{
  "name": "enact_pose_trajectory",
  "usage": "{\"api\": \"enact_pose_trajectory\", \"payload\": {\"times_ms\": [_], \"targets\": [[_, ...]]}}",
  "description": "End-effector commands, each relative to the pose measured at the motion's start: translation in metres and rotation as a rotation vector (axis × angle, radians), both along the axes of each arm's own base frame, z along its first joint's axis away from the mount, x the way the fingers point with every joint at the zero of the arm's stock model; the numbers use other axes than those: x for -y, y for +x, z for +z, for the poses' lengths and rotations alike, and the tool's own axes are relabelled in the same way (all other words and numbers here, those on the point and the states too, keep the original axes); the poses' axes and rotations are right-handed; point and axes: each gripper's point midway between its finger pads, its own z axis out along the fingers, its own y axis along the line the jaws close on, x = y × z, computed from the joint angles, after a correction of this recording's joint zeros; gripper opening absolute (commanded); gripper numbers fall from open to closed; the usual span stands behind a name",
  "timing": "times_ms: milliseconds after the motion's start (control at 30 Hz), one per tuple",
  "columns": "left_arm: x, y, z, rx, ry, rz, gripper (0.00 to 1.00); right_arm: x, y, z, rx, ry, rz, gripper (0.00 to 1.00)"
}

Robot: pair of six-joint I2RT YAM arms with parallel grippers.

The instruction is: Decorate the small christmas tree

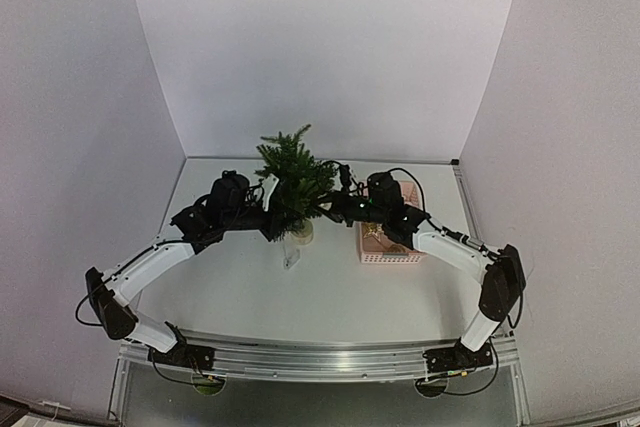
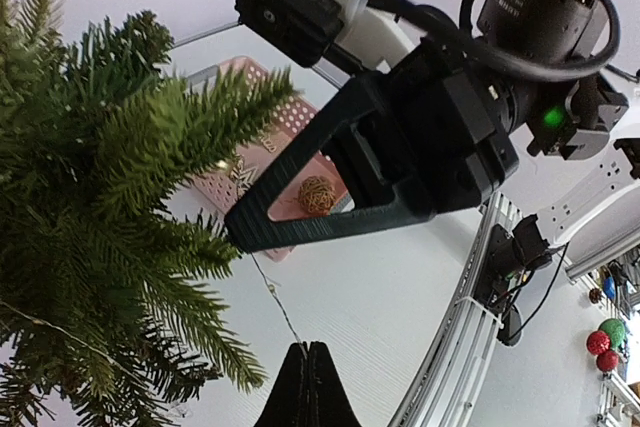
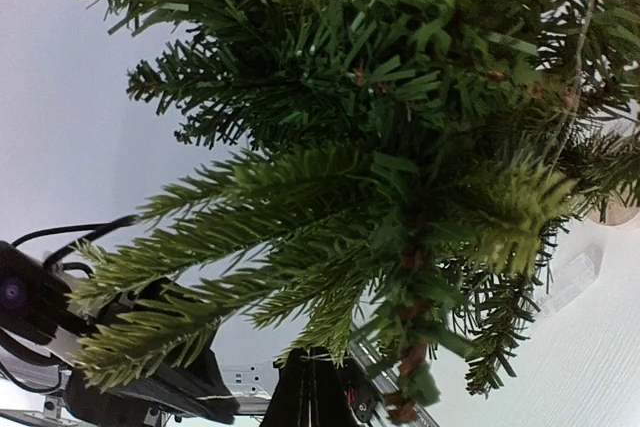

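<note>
The small christmas tree stands upright at the middle of the table, on a pale round base. My left gripper is shut on a thin wire string low beside the tree. That wire runs up to the tip of my right gripper, whose long black fingers cross the left wrist view. In the right wrist view my right gripper is shut under the branches, with a thin strand across its tips. From above, both grippers, the left and the right, reach into the lower branches from either side.
A pink basket sits right of the tree, holding a golden wicker ball and a star ornament. A small clear plastic piece lies in front of the base. White walls close in three sides. A metal rail edges the front.
</note>
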Motion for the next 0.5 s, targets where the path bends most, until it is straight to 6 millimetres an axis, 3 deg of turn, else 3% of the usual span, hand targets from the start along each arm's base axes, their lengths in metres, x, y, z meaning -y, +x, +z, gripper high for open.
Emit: {"api": "enact_pose_trajectory", "payload": {"times_ms": [0,167,467], "targets": [[-0.02,0.003,0.058,0.138,-0.054,0.028,0.0,0.002,0.003,0.013,0.054,0.02,-0.014,0.04],[-0.043,0.03,0.062,0.191,-0.024,0.109,0.0,0.004,0.002,0.014,0.059,0.019,-0.017,0.21],[-0.056,0.059,0.046,0.247,0.047,0.147,0.0,0.012,0.005,0.012,0.061,0.009,-0.04,0.3]]}}
